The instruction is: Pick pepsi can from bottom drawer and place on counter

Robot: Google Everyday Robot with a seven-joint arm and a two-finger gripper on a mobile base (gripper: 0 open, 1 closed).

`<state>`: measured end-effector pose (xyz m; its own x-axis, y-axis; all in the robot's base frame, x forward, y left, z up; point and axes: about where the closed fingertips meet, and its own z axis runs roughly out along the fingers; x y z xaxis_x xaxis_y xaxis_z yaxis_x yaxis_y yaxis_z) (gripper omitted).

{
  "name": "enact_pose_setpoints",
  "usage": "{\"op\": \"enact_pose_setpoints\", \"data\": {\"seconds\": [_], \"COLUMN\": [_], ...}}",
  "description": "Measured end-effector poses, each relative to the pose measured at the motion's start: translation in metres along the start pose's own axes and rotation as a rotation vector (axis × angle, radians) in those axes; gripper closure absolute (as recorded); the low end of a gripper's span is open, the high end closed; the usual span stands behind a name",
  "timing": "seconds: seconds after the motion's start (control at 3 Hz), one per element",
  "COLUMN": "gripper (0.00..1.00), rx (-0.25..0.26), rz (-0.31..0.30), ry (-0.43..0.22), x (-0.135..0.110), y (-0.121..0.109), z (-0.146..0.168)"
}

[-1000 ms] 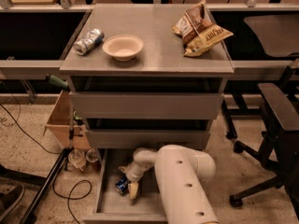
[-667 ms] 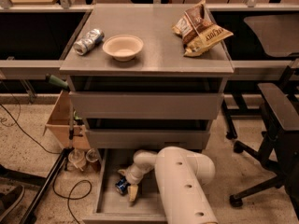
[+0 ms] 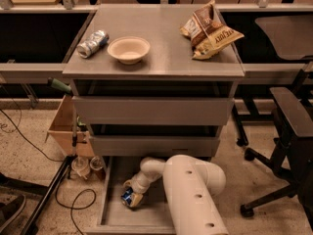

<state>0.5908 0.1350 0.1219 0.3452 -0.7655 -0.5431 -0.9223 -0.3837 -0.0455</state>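
Observation:
The pepsi can (image 3: 127, 197), dark blue with a silver end, lies on the floor of the open bottom drawer (image 3: 113, 214), near its left side. My white arm reaches down into the drawer from the lower right. My gripper (image 3: 133, 196) is right at the can, touching or almost touching it from above and to the right. The arm hides the right half of the drawer. The counter (image 3: 161, 43) is the flat grey top of the cabinet, above the two shut upper drawers.
On the counter are a silver-grey can (image 3: 92, 43) at the left, a beige bowl (image 3: 128, 49) beside it and a chip bag (image 3: 209, 29) at the right. A cardboard box (image 3: 62, 126) and cables are on the floor to the left. An office chair (image 3: 288, 131) stands at the right.

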Motion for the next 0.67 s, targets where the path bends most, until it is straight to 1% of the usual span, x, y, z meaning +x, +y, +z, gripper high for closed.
{"op": "enact_pose_setpoints", "data": {"seconds": [0.33,0.67], "gripper": [0.66,0.90], "rx": [0.000,0.038], "rz": [0.000,0.019], "ry": [0.000,-0.005], "x": [-0.0021,0.0058], "y": [-0.0002,0.0032], "z": [-0.0034,-0.0094]}}
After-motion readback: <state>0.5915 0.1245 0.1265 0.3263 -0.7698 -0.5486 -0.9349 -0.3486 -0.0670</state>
